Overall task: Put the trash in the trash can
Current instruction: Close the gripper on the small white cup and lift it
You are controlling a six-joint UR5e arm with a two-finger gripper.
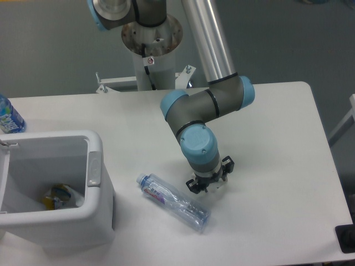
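Gripper (pixel 203 187) points down at table (pixel 277 166), fingers mostly hidden under wrist; opening cannot be judged. Clear bottle (pixel 173 201) lies flat just left-below gripper, blue cap pointing toward trash can (pixel 94 210), far left.

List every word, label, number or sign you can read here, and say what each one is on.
None can be read.
Clear bottle on the table: red and white label, print too blurred to read.
Blue-labelled bottle at the left edge: markings too small to read.
Robot base column: small red and white sticker, unreadable.
Yellow wrapper in the bin: no legible text.
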